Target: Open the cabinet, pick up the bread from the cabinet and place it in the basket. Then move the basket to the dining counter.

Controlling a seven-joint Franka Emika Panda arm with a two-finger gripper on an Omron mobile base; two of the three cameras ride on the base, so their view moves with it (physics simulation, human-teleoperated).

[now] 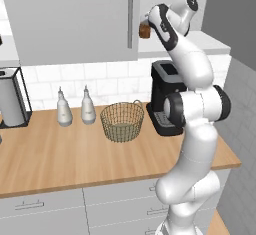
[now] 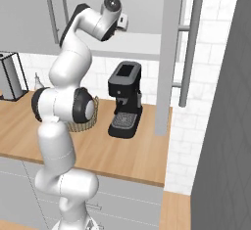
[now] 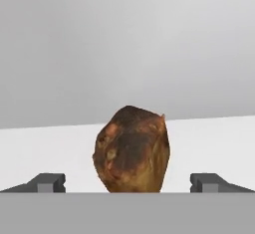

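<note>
The cabinet's left door (image 1: 70,19) is closed, and its right door (image 2: 169,53) stands swung open, seen edge-on with its bar handle (image 2: 188,53). The bread (image 3: 132,151), a dark brown lump, rests on the white shelf (image 3: 209,138) and also shows as bread (image 1: 144,30) at the shelf's left end. My gripper (image 3: 128,183) is open, with its fingertips (image 3: 47,182) wide on either side of the bread and not touching it. The wire basket (image 1: 122,121) sits on the wooden worktop below, partly behind my arm as basket (image 2: 88,121). The dining counter is out of view.
A black coffee machine (image 1: 167,96) stands right of the basket, directly under the open shelf. Two white bottles (image 1: 64,108) and a paper towel roll in a black holder stand to the left on the worktop (image 1: 50,159). Drawer fronts (image 1: 45,209) run below. A dark grey wall (image 2: 225,126) closes the right side.
</note>
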